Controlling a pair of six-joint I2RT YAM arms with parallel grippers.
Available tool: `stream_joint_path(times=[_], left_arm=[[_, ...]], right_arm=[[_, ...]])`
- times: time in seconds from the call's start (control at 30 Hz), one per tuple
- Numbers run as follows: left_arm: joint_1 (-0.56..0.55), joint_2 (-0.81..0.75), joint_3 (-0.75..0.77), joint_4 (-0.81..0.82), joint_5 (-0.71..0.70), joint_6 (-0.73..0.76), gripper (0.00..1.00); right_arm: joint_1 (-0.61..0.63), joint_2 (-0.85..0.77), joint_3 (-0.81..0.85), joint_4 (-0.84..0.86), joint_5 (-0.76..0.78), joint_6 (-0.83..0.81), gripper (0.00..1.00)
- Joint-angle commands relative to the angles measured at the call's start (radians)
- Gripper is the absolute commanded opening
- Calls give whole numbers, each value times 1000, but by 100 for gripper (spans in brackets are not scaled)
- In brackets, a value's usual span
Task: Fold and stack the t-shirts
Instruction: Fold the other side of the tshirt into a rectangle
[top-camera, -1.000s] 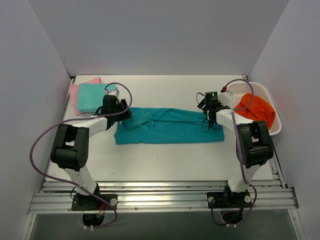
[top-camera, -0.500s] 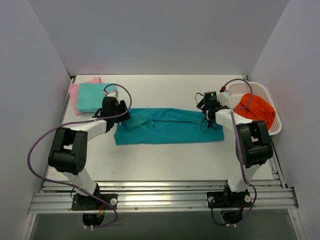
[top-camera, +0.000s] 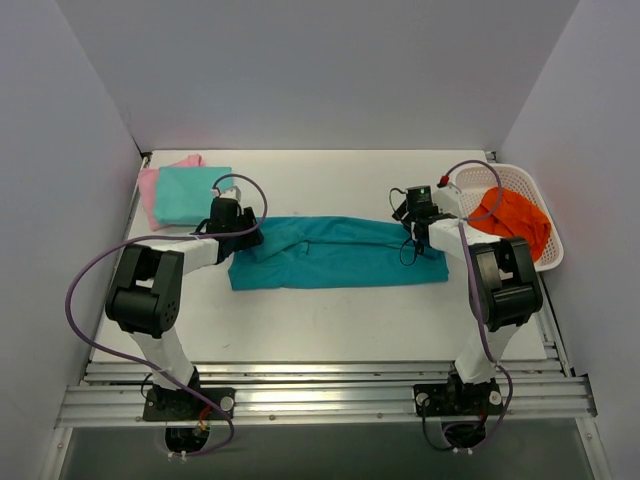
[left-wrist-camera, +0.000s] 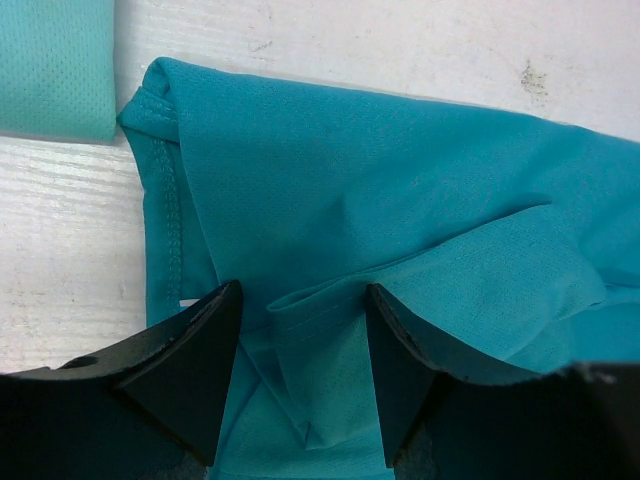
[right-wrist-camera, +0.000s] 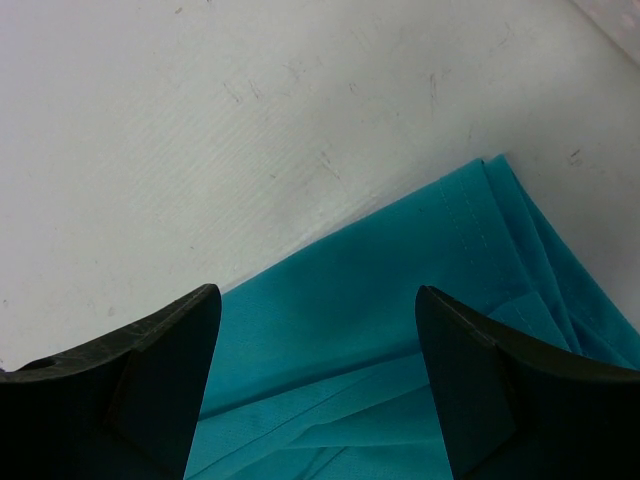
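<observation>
A deep teal t-shirt (top-camera: 335, 252) lies folded into a long strip across the middle of the table. My left gripper (top-camera: 243, 236) is low over its left end. In the left wrist view the jaws (left-wrist-camera: 303, 288) stand open, with a raised hemmed fold of the teal t-shirt (left-wrist-camera: 330, 200) between them and touching neither finger. My right gripper (top-camera: 419, 224) hovers open over the strip's far right corner. Its jaws (right-wrist-camera: 318, 291) straddle flat teal cloth (right-wrist-camera: 400, 290) and hold nothing. An aqua-mint t-shirt (top-camera: 187, 193) lies folded on a pink t-shirt (top-camera: 149, 188) at the back left.
A white basket (top-camera: 541, 197) at the right edge holds orange cloth (top-camera: 513, 220). The aqua-mint t-shirt's corner (left-wrist-camera: 55, 65) lies just beyond the teal strip's left end. Grey walls close in the white table (top-camera: 330, 320) on three sides.
My left arm's elbow has swung in and its wrist has edged slightly onto the teal t-shirt's left end, jaws a touch narrower. The right gripper has barely shifted.
</observation>
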Motion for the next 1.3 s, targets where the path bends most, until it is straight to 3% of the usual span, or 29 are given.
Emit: stream_joint_path(times=[0.0,0.47,0.63,0.77,1.03,1.27], left_arm=[[-3,-1,44,34,-1,0,61],[-7,-22,31,51,24,0,47],[-12,-39,28,46,30,5,21],[-19,-60,20,36,29,7,10],[-55,-166,-40,19,9,19,5],[-139,-257,-69,-55,-108,52,5]], right_arm=[[5,10,21,3,40,-13,74],[4,20,21,6,35,-13,74],[5,20,21,5,37,-12,73],[7,16,18,2,40,-9,73],[24,-59,-22,-14,52,5,73],[65,-147,-75,-43,91,25,73]])
